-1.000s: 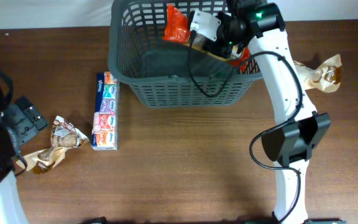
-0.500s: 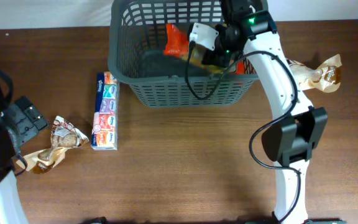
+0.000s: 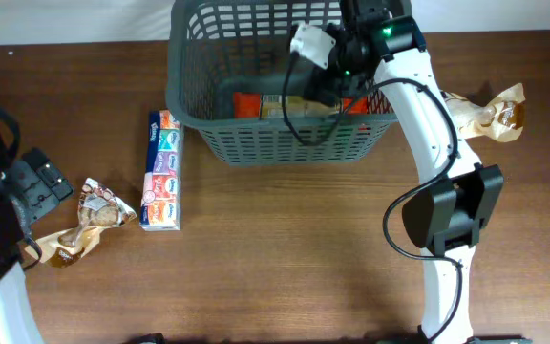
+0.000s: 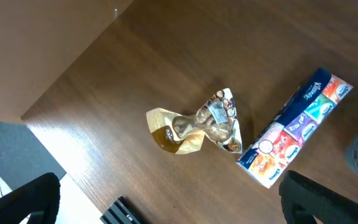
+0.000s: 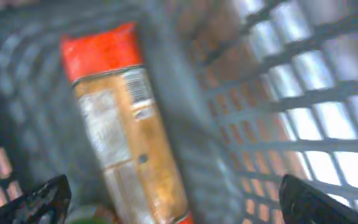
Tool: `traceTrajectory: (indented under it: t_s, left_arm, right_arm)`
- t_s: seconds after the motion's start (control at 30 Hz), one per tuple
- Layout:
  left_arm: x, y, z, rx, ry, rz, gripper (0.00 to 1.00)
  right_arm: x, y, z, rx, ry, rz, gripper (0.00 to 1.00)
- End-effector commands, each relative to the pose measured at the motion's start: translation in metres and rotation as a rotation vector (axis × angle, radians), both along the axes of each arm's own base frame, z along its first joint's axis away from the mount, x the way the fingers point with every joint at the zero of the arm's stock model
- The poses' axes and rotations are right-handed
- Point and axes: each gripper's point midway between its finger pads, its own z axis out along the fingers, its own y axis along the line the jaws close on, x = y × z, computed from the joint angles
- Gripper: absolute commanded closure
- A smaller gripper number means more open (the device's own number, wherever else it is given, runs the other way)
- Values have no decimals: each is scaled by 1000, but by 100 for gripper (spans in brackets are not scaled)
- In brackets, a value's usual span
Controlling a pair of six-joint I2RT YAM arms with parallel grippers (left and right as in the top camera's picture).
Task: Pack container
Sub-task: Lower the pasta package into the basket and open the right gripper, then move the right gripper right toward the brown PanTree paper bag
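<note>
- Your right pincer (image 5: 180, 202) hangs inside the container (image 3: 285, 143), jaws spread wide, gripping nothing.
- Below it, an orange-and-tan packet (image 5: 126, 137) lies flat on the container's floor.
- The container stands at the far edge of the worktop (image 3: 275, 258).
- Your left pincer (image 4: 173, 202) is wide too and empty, above a crumpled snack bag (image 4: 197, 124) near a tissue pack (image 4: 294, 137).

You have open table (image 3: 285, 258) along the near edge. Toward the left edge, the tissue pack (image 3: 163, 172) and the crumpled bag (image 3: 89, 218), close together, obstruct passage. Inside the container (image 3: 275, 143), the orange package (image 3: 289, 105) lies along the near wall; the far-left corner is free.
</note>
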Motion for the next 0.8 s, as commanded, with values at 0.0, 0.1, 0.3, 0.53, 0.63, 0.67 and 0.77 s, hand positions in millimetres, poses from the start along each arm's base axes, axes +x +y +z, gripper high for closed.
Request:
traceTrajectory:
  t_s: [0.0,0.1,0.3,0.53,0.63,0.67,0.77]
  left_arm:
    - [-3,1,3,9,-4,-5,1]
    - [-3,1,3,9,-4,-5,1]
    - [-3,1,3,9,-4,-5,1]
    - [-3,1,3,9,-4,-5,1]
    - [-3,1,3,9,-4,-5,1]
    - [-3,1,3,9,-4,-5,1]
    - [-3,1,3,9,-4,-5,1]
  right_arm:
    - [20,-18,70,103,-118,-268,1]
    - [30,-43,123,118,-251,-448,1]
    - [12,-132,231,143,-535,-892,1]
    - [-37,-266,264,253,-592,-1375,1]
    - [-51,-316,242,300,-502,-1516,1]
    - [-53,-326,231,343,-431,-1518,1]
    - [-54,-318,203,503,-187,-1395,1]
